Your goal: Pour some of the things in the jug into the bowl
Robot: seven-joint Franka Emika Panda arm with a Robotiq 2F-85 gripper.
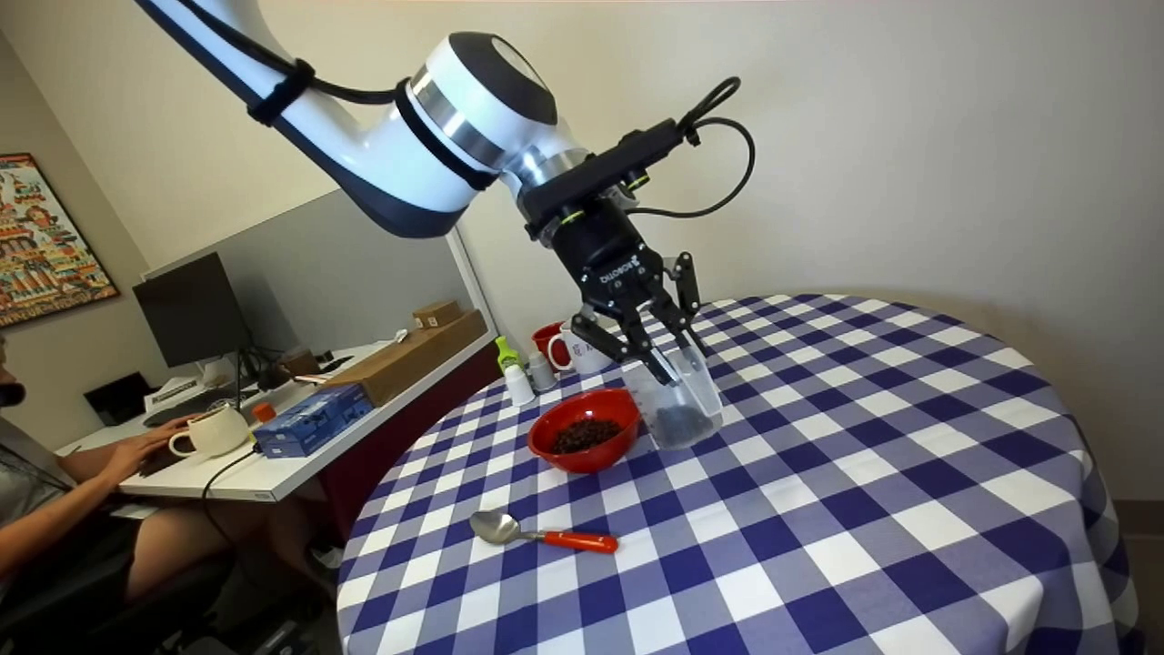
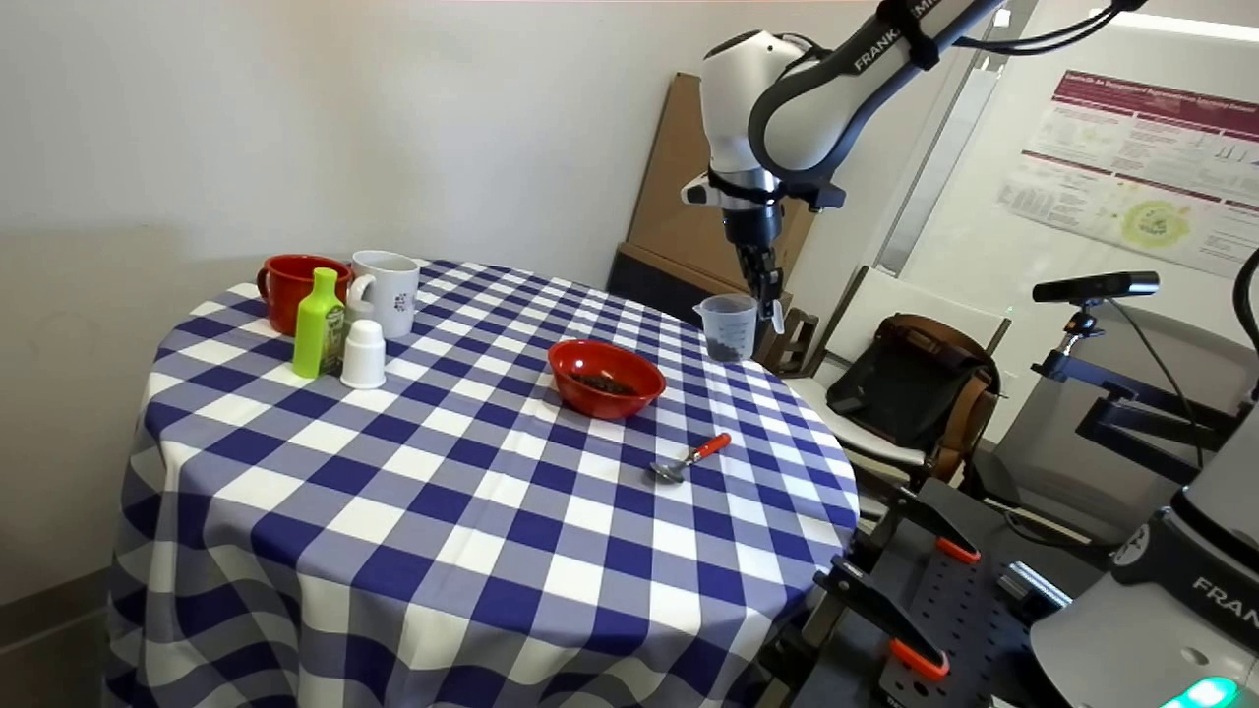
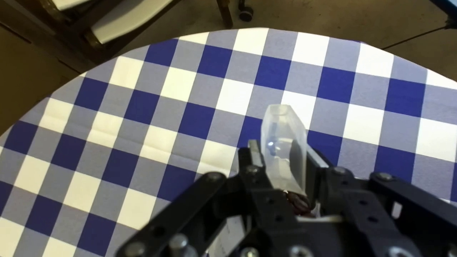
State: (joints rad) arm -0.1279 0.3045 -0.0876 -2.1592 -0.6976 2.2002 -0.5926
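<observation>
The clear jug [image 1: 671,420] hangs from my gripper [image 1: 680,360], which is shut on its handle; dark bits lie at its bottom. It looks roughly upright beside the red bowl [image 1: 582,462]. Its base is clear of the cloth. In another exterior view the jug [image 2: 726,323] appears beyond the bowl [image 2: 602,401], near the table's far edge, with my gripper [image 2: 767,307] behind it. Dark bits [image 1: 587,435] cover the bowl's bottom. From the wrist, the pale handle [image 3: 280,132] sits between the two fingers of the gripper [image 3: 284,153]; most of the jug's body is hidden.
A spoon [image 1: 582,542] with a red handle lies in front of the bowl. A red mug [image 2: 295,295], white mug [image 2: 395,300], green bottle [image 2: 317,334] and white shaker [image 2: 364,356] stand grouped beyond the bowl. The round table's checked cloth [image 3: 217,125] ends at a curved edge.
</observation>
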